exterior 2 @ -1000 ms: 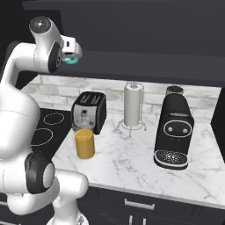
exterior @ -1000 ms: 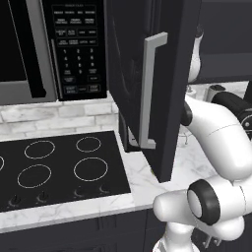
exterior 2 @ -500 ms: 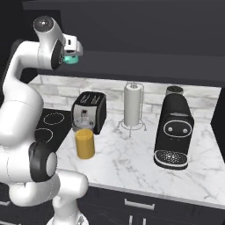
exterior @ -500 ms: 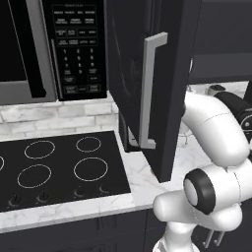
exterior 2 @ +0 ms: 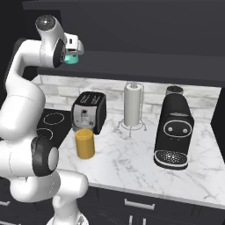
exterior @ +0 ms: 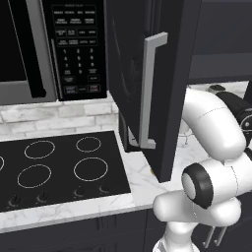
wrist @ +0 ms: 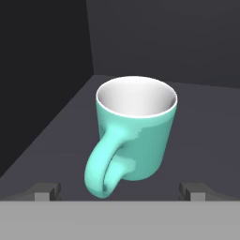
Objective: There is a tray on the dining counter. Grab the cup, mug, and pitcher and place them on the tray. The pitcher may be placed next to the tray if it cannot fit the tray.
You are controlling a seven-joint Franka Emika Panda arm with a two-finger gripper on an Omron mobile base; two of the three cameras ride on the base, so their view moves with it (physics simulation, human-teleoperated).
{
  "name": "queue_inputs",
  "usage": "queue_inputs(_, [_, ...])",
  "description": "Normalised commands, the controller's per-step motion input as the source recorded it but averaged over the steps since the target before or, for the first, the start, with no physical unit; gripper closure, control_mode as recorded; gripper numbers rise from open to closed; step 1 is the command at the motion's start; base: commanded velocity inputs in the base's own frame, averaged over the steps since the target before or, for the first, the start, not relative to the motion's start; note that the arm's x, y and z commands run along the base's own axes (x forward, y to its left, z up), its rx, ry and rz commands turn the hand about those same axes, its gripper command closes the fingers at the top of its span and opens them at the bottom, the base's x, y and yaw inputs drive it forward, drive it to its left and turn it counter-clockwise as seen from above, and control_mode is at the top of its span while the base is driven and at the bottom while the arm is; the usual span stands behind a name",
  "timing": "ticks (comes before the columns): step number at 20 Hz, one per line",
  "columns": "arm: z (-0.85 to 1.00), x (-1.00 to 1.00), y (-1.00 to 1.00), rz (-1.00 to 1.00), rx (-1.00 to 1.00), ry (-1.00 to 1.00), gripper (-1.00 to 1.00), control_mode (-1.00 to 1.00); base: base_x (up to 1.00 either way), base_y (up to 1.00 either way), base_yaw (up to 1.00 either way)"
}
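While the arm reaches up w/ its claw (wrist: 120, 192) spread wide and empty, the teal mug (wrist: 132, 133) sits upright just ahead, on a dark cabinet shelf (wrist: 56, 140), handle toward the camera. Below, the marble surface (exterior 2: 132, 158) carries the pitcher (exterior 2: 85, 143), toaster (exterior 2: 89, 112), paper-towel roll (exterior 2: 132, 105) & coffee machine (exterior 2: 174, 132).

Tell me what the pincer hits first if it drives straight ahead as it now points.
Most likely the mug: it stands upright dead ahead between the open pincer tips, handle toward the camera, so the handle would probably touch first.
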Motion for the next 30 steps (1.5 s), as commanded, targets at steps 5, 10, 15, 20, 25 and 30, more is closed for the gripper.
queue_inputs(5, [-0.03, 0.09, 0.03, 0.00, 0.00, 0.00, -1.00, -1.00, 0.00, 0.00, 0.00])
queue_inputs(10, [-0.05, 0.07, 0.03, 0.00, 0.00, 0.00, -1.00, -1.00, 0.00, 0.00, 0.00])
queue_inputs(15, [-0.03, 0.09, 0.00, 0.00, 0.00, 0.00, -1.00, -1.00, 0.00, 0.00, 0.00])
queue_inputs(20, [-0.04, 0.11, 0.00, 0.00, 0.00, 0.00, -1.00, -1.00, 0.00, 0.00, 0.00])
queue_inputs(25, [-0.08, 0.11, 0.03, 0.00, 0.00, 0.00, -1.00, -1.00, 0.00, 0.00, 0.00])
queue_inputs(30, [-0.08, 0.10, 0.03, 0.00, 0.00, 0.00, -1.00, -1.00, 0.00, 0.00, 0.00])
